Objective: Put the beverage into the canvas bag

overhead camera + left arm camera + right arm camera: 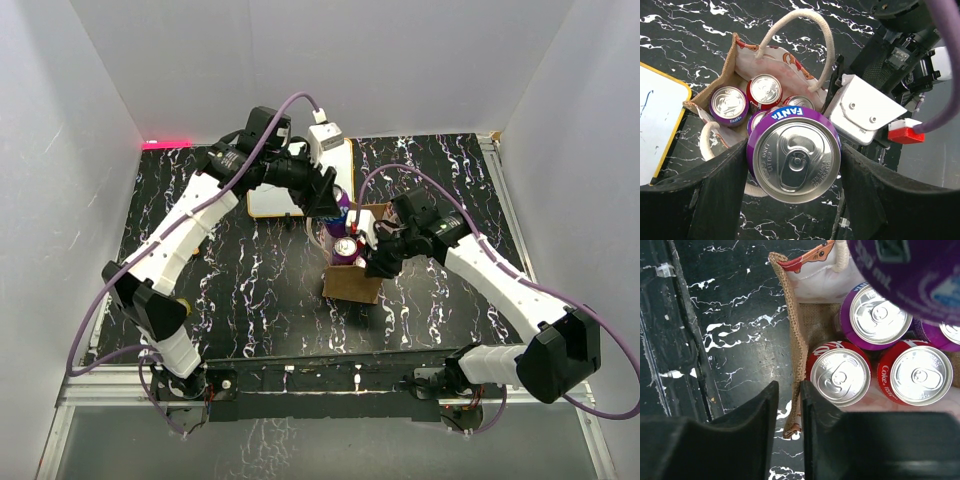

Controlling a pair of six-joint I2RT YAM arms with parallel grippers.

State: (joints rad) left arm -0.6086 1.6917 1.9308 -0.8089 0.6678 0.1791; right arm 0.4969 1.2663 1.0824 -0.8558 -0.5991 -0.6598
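The beverage, a purple Fanta can, hangs tilted over the mouth of the canvas bag, with my left gripper shut on its sides. From above, the can sits over the tan bag, which stands mid-table. Its purple body fills the top right corner of the right wrist view. My right gripper has its jaws drawn narrow round the bag's burlap side wall, the inner finger against it. Several cans stand inside: red Coke cans and purple Fanta ones.
A yellow framed whiteboard lies just behind and left of the bag. Cream loop handles arch over the bag's mouth. Grey walls enclose the black marbled table on three sides.
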